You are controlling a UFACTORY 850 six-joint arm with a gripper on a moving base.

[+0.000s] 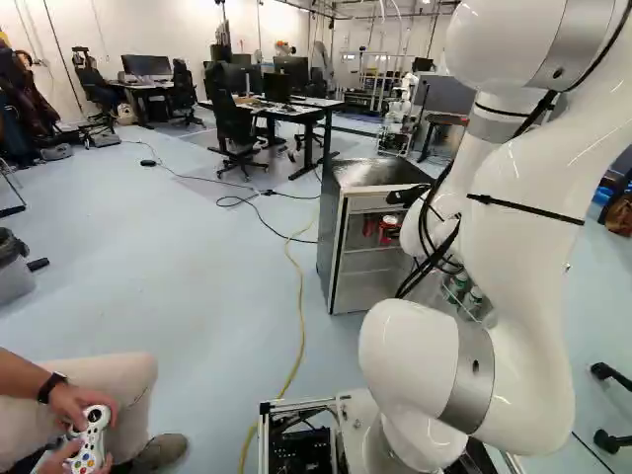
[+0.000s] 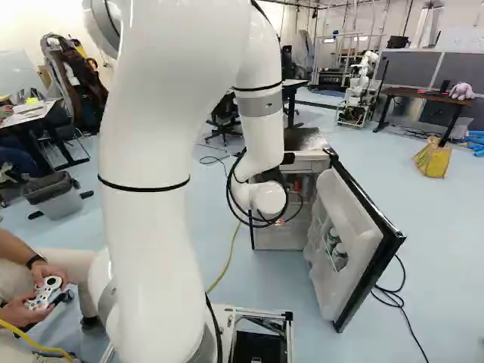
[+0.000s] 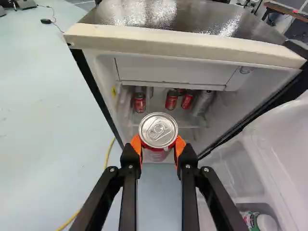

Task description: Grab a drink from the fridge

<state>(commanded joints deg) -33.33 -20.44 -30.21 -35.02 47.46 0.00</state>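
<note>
Pale blue floor (image 1: 178,276) all round, desks (image 1: 296,113) toward the back, yellow cable (image 1: 301,286) running up beside the fridge (image 1: 331,237). Door (image 2: 355,227) standing open, off the right side of the fridge in the right base view, bottles (image 2: 339,257) in the rack. More cans (image 3: 171,99) inside, well beyond the gripper (image 3: 159,146).

Gripped: one red can (image 3: 158,130) with silver lid, clamped by orange pads (image 3: 136,144) from both sides. Right between the fingertips, lid facing the wrist camera, tipped well over by the look of it, long axis across the squeeze. At the fridge mouth or just outside; can't tell exact depth.

Looks like pulling out is the step in hand, grab itself done. Next: hold the squeeze, back straight out, no tilt. Swing aside only once clear of the door, else likely to clip it. Go easy on force: thin wall, could dent; too loose, could slip down.
</note>
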